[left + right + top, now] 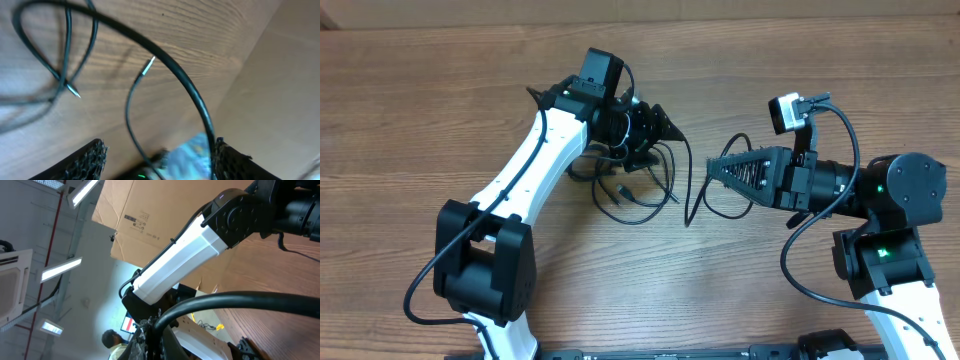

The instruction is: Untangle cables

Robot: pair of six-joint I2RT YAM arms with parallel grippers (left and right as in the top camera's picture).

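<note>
The cables [632,195] lie as a loose tangle of thin black cords on the wooden table [410,110], under and in front of my left gripper [665,125]. In the left wrist view that gripper [160,146] is open. One cable [167,56] arcs across and runs down along the inner face of its right finger [232,160]. Two silver-tipped plug ends [149,65] [74,91] show below it. My right gripper [712,168] is shut on a cable [240,300] that loops away from its tip [152,332].
Cardboard borders the table's far edge [720,8]. The left arm's white link [535,165] slants across the left half. In the right wrist view a cardboard box [150,215] and a person [112,342] are beyond the table.
</note>
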